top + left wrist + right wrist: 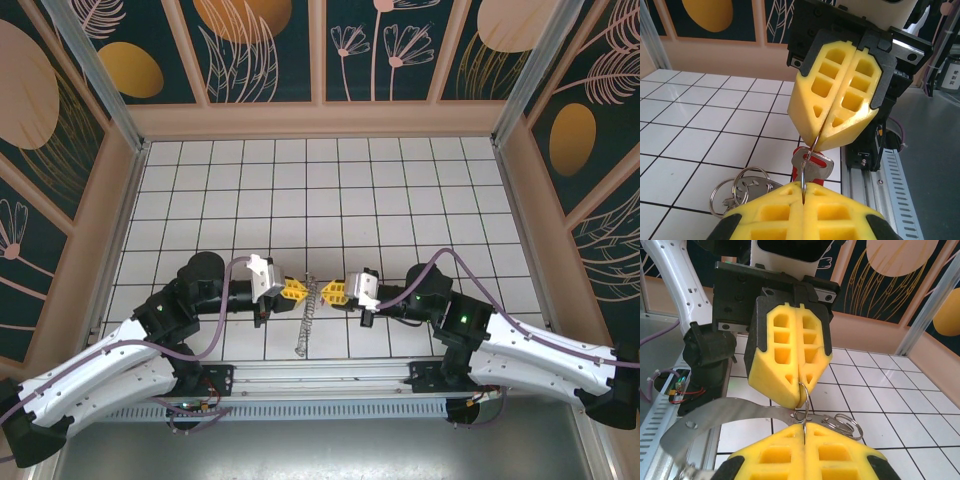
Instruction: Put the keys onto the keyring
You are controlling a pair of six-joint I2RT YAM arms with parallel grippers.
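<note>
Since both arms meet nose to nose high over the tiled table [400,190], I'd say this is the threading step itself. The left gripper [297,292] and right gripper [333,294] are each pinched tight on the keyring [811,148]. They grip opp. sides of its thin wire, tips near one another. The red key [821,169] hangs against that wire betw. the two grippers, well above the tiles. Can't tell if it's threaded on yet. A bunch of small silver loops [740,192] hangs in the air just beside it.

To do it well, imo:
- Hold both pinches firm and don't pull apart, or the wire prob. bends.
- Use one gripper as anchor and turn the other wrist slowly so the key slides along the wire.
- Small moves only, and watch the loops don't snag the key.
</note>
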